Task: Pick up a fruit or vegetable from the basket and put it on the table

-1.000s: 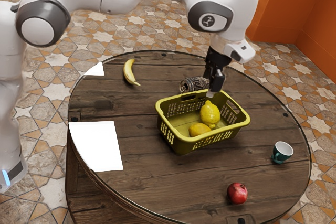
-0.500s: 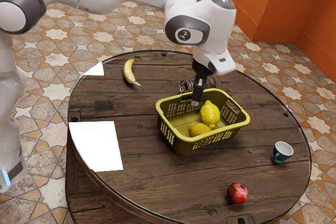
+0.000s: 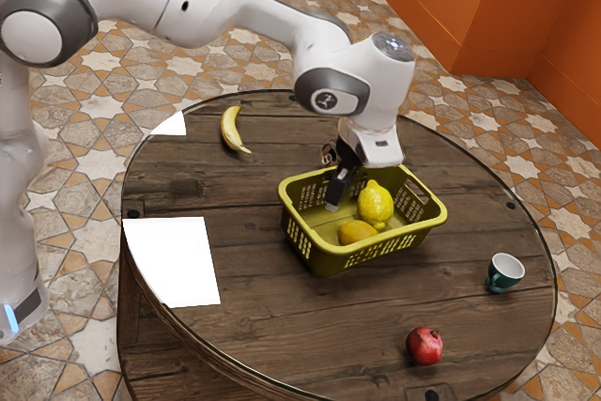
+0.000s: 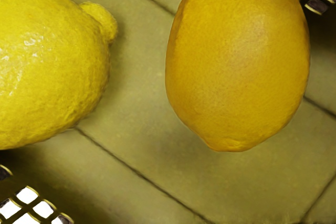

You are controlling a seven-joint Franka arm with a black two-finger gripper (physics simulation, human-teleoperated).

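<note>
My gripper (image 3: 334,202) reaches down into the yellow-green basket (image 3: 305,249), near its back wall and left of the fruits in the exterior view. A bright yellow lemon (image 3: 376,204) lies in the basket, with a smaller orange-yellow lemon (image 3: 357,232) in front of it. The wrist view shows the bright lemon (image 4: 47,66) and the orange-yellow one (image 4: 239,61) apart on the basket floor (image 4: 142,129). Whether my fingers are open or shut cannot be made out.
On the round wooden table (image 3: 272,326) lie a banana (image 3: 233,129) at the back and a pomegranate (image 3: 424,346) at the front. A teal cup (image 3: 505,272) stands at the exterior view's right. A can (image 3: 329,153) lies behind the basket, partly hidden by my hand.
From above the basket's back rim, my hand has moved toward the exterior view's left and down into the basket, tilting as it went. The fruits have stayed in place.
</note>
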